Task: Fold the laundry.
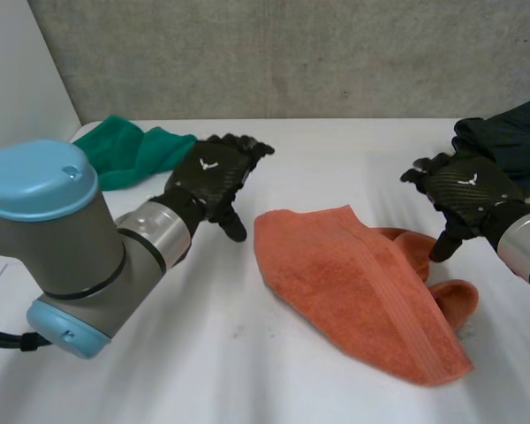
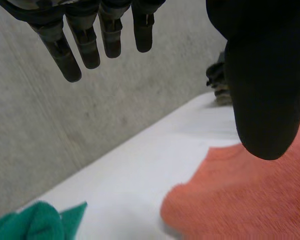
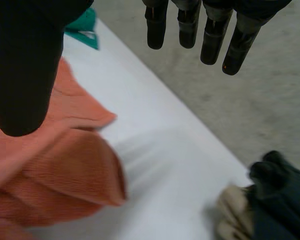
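Note:
An orange towel (image 1: pixel 362 291) lies folded over itself in the middle of the white table (image 1: pixel 203 353), with a rumpled part sticking out on its right side. My left hand (image 1: pixel 214 175) hovers just left of the towel's far left corner, fingers straight and empty. In the left wrist view its fingers (image 2: pixel 85 42) and thumb (image 2: pixel 262 95) stand apart above the orange towel (image 2: pixel 245 200). My right hand (image 1: pixel 464 190) hangs open to the right of the towel, off the cloth. In the right wrist view its thumb (image 3: pixel 25 65) is over the orange towel (image 3: pixel 55 170).
A green cloth (image 1: pixel 128 152) lies bunched at the back left. A dark cloth (image 1: pixel 512 132) lies heaped at the back right; the right wrist view shows a beige cloth (image 3: pixel 235 212) beside the dark cloth (image 3: pixel 280 195). A grey wall (image 1: pixel 291 53) stands behind the table.

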Controlling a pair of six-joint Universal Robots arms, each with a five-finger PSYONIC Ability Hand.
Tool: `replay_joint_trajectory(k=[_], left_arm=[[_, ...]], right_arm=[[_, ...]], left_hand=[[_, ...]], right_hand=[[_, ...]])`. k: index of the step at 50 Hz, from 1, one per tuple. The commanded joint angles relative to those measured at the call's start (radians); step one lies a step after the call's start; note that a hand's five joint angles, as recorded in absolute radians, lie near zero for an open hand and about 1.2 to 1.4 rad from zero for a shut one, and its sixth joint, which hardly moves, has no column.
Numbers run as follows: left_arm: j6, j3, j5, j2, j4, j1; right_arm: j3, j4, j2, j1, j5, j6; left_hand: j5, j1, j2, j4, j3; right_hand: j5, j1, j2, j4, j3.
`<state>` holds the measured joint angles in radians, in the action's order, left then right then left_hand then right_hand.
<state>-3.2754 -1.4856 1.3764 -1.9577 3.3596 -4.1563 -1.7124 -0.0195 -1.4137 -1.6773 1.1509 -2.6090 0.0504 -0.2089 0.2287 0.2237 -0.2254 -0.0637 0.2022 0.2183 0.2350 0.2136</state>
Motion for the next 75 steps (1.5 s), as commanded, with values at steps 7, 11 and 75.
replay_joint_trajectory(k=[7, 11, 75], left_arm=[[-0.006, 0.209, -0.007, -0.276, -0.014, 0.154], [-0.027, 0.261, -0.008, -0.339, -0.019, 0.189], [-0.153, -0.288, 0.081, 0.209, 0.029, -0.068]], right_arm=[[0.117, 0.190, 0.139, 0.005, 0.023, 0.089], [0.128, 0.156, 0.209, 0.005, 0.020, 0.165], [0.047, -0.211, 0.191, -0.139, 0.112, -0.002]], left_hand=[[0.168, -0.184, 0.164, 0.169, -0.167], [0.241, -0.257, 0.237, 0.242, -0.241], [0.423, -0.439, 0.419, 0.424, -0.423]], right_hand=[[0.064, -0.028, -0.044, -0.060, -0.039], [0.064, -0.028, -0.044, -0.060, -0.039], [-1.158, 1.194, 1.178, 1.161, 1.183]])
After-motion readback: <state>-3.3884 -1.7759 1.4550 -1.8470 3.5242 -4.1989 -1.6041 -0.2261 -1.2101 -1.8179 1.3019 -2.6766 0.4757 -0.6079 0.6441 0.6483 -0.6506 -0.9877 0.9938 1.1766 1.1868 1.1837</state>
